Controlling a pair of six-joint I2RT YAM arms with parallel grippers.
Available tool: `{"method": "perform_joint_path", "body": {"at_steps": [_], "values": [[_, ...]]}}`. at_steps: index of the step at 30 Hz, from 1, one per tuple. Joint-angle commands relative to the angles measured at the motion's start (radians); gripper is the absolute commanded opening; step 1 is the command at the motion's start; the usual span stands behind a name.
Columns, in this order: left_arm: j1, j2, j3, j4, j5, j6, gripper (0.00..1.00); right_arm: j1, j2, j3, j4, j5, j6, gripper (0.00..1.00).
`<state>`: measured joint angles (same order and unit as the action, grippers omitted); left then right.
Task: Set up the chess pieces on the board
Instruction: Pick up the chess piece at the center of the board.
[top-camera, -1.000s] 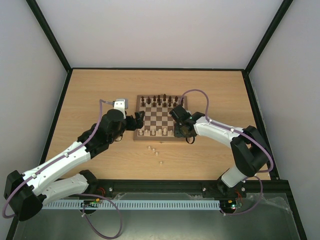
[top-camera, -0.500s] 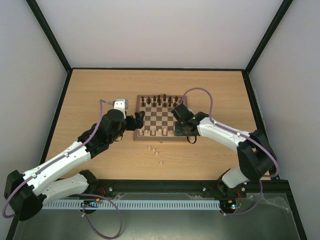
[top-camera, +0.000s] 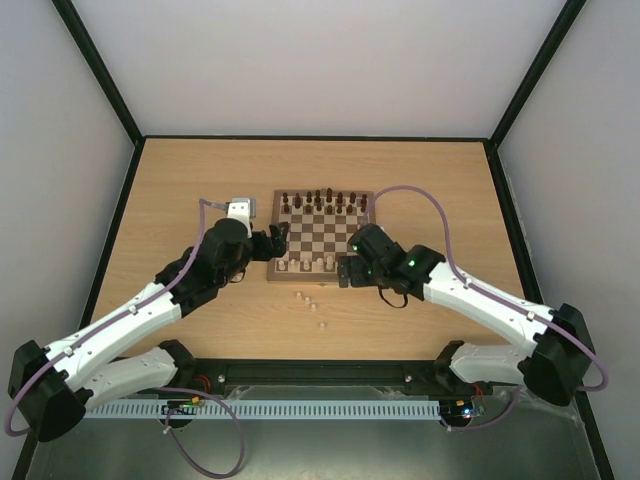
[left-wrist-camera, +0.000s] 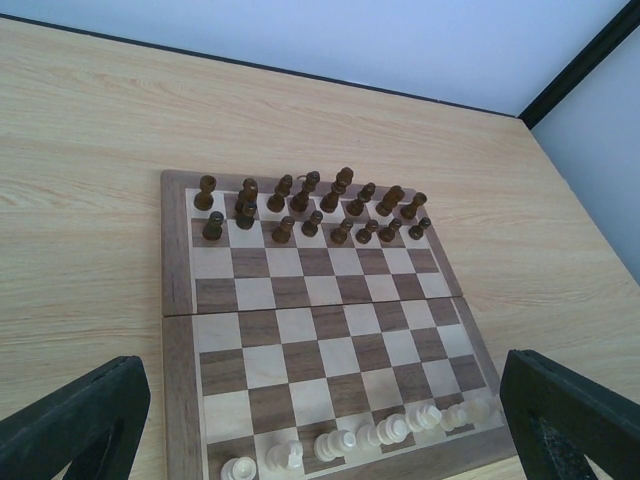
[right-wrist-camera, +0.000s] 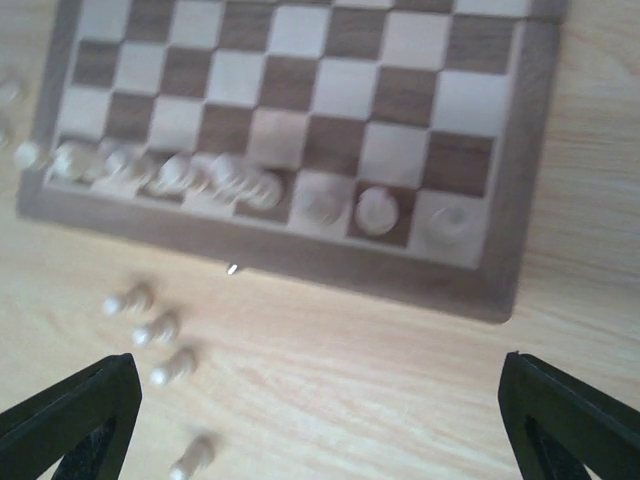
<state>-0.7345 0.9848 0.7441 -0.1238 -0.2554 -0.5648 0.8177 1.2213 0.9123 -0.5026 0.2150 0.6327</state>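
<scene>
The board (top-camera: 322, 236) lies mid-table, with dark pieces (top-camera: 322, 201) on its far rows and several pale chess pieces (top-camera: 315, 264) along its near row. In the right wrist view that pale row (right-wrist-camera: 230, 180) runs along the board's (right-wrist-camera: 400, 282) near edge, blurred. Several loose pale pieces (right-wrist-camera: 155, 328) lie on the table in front of it, also seen from above (top-camera: 310, 300). My right gripper (top-camera: 346, 274) hangs open and empty over the board's near edge (right-wrist-camera: 320, 420). Just off the board's left side, my left gripper (top-camera: 280, 240) stands open and empty (left-wrist-camera: 320, 410).
A small white-and-grey box (top-camera: 239, 207) sits on my left wrist, left of the board. The wooden table (top-camera: 440, 170) is fenced by dark rails and pale walls. My right arm's purple cable (top-camera: 430, 205) arcs over the board's right side.
My right gripper has opened and pulled back from the board's right part to its near edge, its elbow swinging right. The left arm has not moved.
</scene>
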Motion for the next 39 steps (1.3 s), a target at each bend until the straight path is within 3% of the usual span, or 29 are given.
{"method": "perform_joint_path", "body": {"at_steps": [1,5,13,17,22,26,31,39], "values": [[0.007,-0.040,-0.018,0.007,-0.024,0.005,0.99,0.080,-0.084,-0.050,-0.020,-0.023,0.029,0.99],[0.007,-0.047,-0.014,0.003,-0.019,0.004,0.99,0.114,-0.124,-0.112,0.057,-0.097,0.024,0.99],[0.007,-0.025,-0.018,0.009,-0.041,0.008,0.99,0.143,-0.083,-0.065,0.019,-0.178,-0.053,0.99],[0.007,-0.021,-0.015,0.002,-0.058,0.007,0.99,0.181,-0.030,-0.067,-0.003,-0.139,-0.044,0.98],[0.008,-0.039,-0.020,0.004,-0.064,0.008,0.99,0.318,0.117,-0.025,-0.030,-0.025,-0.003,0.98],[0.009,-0.029,-0.018,0.003,-0.069,0.010,0.99,0.385,0.226,0.019,-0.012,0.006,0.038,0.88],[0.009,-0.023,-0.018,0.004,-0.060,0.008,0.99,0.408,0.329,0.071,-0.020,0.029,0.061,0.63],[0.010,-0.029,-0.018,0.004,-0.056,0.007,0.99,0.437,0.389,0.072,-0.017,0.007,0.084,0.40]]}}
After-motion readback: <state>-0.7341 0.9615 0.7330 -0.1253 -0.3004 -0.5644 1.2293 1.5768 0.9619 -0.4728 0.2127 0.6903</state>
